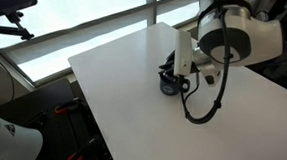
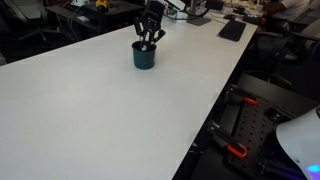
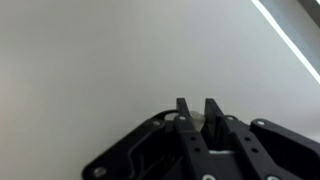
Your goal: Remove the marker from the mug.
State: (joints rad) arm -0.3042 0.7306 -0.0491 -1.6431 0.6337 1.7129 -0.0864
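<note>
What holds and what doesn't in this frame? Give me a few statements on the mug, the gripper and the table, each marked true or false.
1. The mug stands upright on the white table. True.
2. The gripper hangs right over the mug's mouth. True.
3. Two mugs are on the table. False: only one is there.
4. The mug is bright red. False: it is dark.
5. The wrist view looks down into the mug. False: it shows the gripper's fingers, a small pale thing between their tips and bare table.
</note>
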